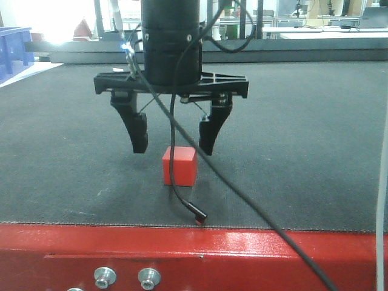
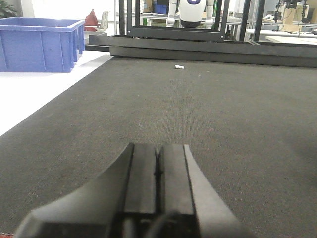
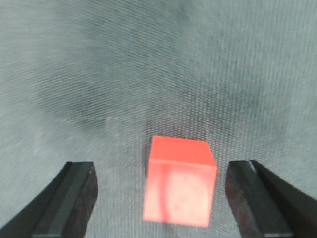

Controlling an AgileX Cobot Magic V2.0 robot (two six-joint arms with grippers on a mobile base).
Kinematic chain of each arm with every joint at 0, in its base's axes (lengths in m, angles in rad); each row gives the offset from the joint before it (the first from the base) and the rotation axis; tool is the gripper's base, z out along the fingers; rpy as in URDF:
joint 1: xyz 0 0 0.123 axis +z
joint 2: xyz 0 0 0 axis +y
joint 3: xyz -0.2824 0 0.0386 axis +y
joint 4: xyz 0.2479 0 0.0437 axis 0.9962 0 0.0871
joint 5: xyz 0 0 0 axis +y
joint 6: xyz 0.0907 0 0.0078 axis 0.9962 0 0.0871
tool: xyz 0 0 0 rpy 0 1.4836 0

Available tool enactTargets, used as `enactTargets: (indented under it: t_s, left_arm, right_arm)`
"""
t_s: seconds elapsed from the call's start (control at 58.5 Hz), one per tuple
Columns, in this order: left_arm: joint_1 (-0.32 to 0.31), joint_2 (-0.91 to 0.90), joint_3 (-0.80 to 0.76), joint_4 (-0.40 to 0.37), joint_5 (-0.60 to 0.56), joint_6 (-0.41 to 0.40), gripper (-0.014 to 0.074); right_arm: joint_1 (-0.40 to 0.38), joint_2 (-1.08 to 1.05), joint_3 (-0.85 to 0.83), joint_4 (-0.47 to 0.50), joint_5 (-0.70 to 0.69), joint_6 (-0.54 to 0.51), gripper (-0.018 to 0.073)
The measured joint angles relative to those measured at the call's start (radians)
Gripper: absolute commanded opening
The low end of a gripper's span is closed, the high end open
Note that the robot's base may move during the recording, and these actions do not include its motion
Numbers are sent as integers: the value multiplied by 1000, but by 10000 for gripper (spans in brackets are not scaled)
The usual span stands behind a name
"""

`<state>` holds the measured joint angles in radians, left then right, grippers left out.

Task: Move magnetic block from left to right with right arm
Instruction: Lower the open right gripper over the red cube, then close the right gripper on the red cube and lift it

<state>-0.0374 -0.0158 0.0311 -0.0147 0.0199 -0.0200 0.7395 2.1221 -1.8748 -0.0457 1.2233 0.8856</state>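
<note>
The magnetic block (image 1: 179,165) is a small plain red cube resting on the dark mat (image 1: 303,151) near its front edge. My right gripper (image 1: 173,148) hangs open just above and slightly behind the block, one black finger on each side, touching nothing. In the right wrist view the block (image 3: 180,181) lies between the two spread fingers (image 3: 74,198), nearer the right one. My left gripper (image 2: 158,158) is shut with its pads pressed together and nothing between them, low over bare mat.
A black cable (image 1: 182,188) droops from the right arm in front of the block, its plug end by the glossy red table edge (image 1: 194,248). A blue bin (image 2: 39,43) stands off the mat at far left. A small white scrap (image 2: 179,66) lies far back.
</note>
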Motion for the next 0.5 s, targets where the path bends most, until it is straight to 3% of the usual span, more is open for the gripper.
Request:
enactTargets:
  t_s: [0.496]
  left_arm:
    - [0,0,0,0,0,0,-117]
  right_arm:
    - [0,10,26,10,2,18,629]
